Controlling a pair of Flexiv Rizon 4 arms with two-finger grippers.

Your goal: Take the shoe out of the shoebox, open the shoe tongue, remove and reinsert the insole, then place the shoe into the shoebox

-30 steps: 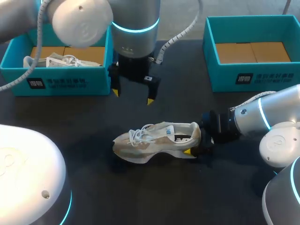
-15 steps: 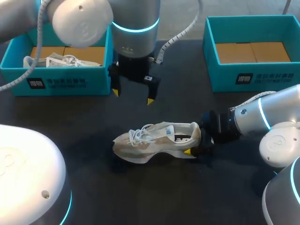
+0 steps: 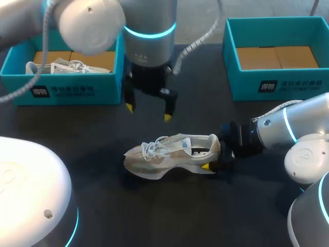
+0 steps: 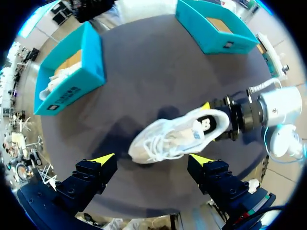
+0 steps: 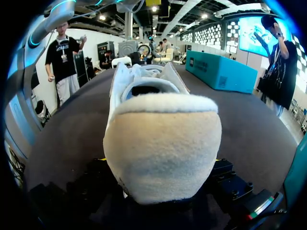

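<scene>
In the head view, the left gripper (image 3: 148, 112) is now lower and nearer to the pale beige and white laced sports shoe (image 3: 172, 154) than it was half a second ago. Its two yellow-tipped fingers are kept apart, and nothing is held between them. It hangs over the dark table (image 3: 103, 206), near the shoe but not touching it. The shoe has not been moved: it stands on its sole on the table, outside both boxes. The right gripper (image 3: 217, 156) is unchanged too, clamped on the heel of the shoe from two sides. The empty turquoise cardboard shoebox (image 3: 277, 86) stands well apart beyond the right gripper. A second turquoise shoebox (image 3: 61, 92), with another pale shoe in it, stands beside the left arm.

In the left wrist view, the shoe (image 4: 168, 139) lies ahead of the open fingers, roughly in line with the gap between them. The laces are on the nearer end. The white tongue with a blue label (image 4: 197, 133) and the dark opening lie farther on, toward the right gripper.

In the right wrist view, the rounded suede heel (image 5: 163, 143) fills the space between the fingers, so it is held firmly. The fingers themselves are almost hidden behind it.

From this it is judged that the taking-out step is done. The descent of the left gripper looks like the approach for opening the tongue while the heel is kept steady. Whether the insole is in place cannot be told.
</scene>
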